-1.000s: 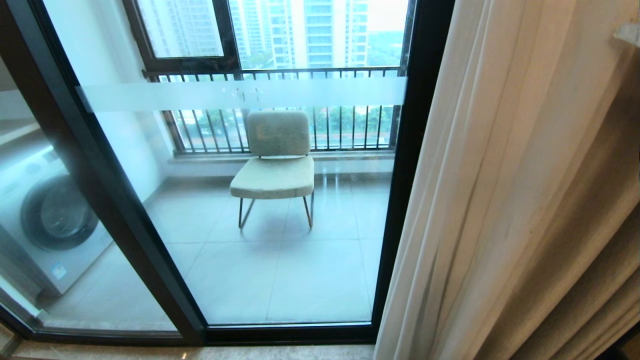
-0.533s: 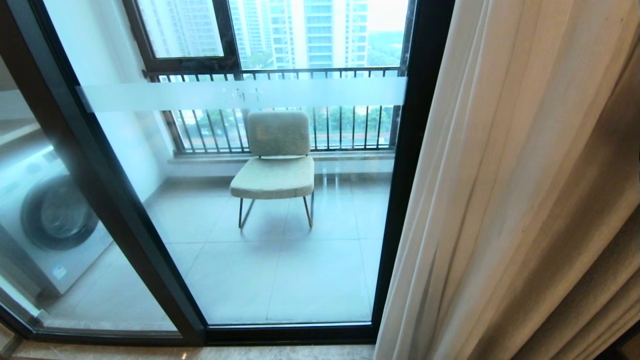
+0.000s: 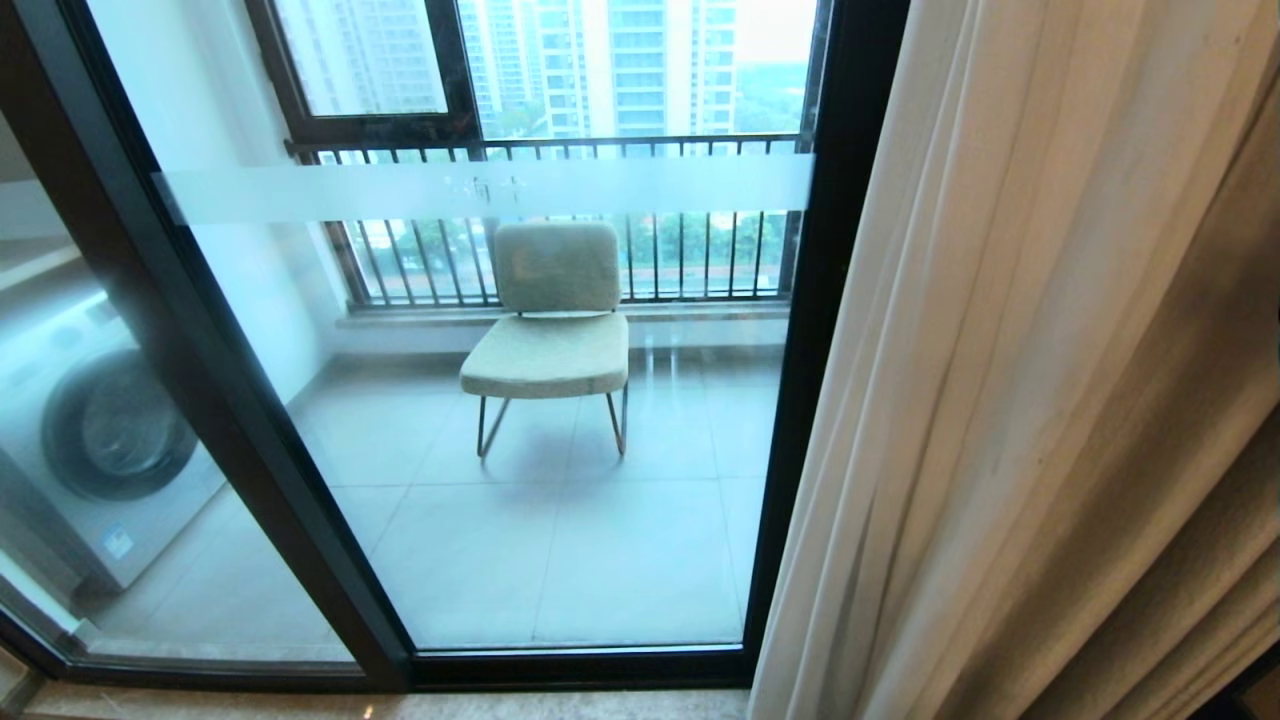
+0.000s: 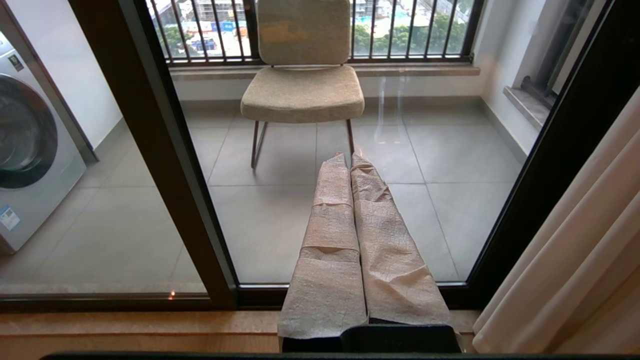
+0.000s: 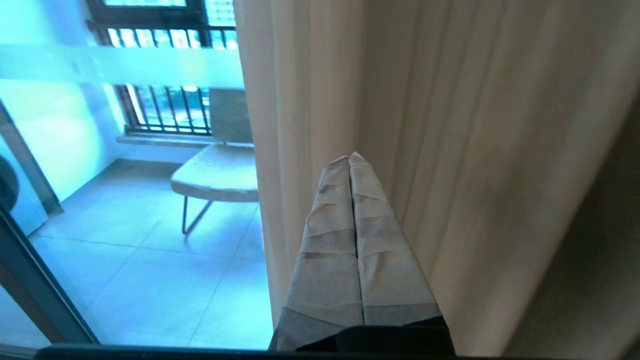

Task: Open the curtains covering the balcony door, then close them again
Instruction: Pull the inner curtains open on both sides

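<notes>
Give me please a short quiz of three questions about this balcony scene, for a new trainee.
1. True or false: the curtains cover the whole balcony door.
2. What stands on the balcony behind the glass? A) a chair and a washing machine B) a table and a bicycle C) only a ladder
3. Fill in: the fingers of the right gripper are ____, its tip in front of the curtain folds.

Key
1. False: they are gathered at the right side.
2. A: the chair, the washing machine.
3. shut; the left gripper likewise, facing the glass.

beige chair (image 3: 552,320) (metal legs), washing machine (image 3: 95,440), railing (image 3: 560,150)
</notes>
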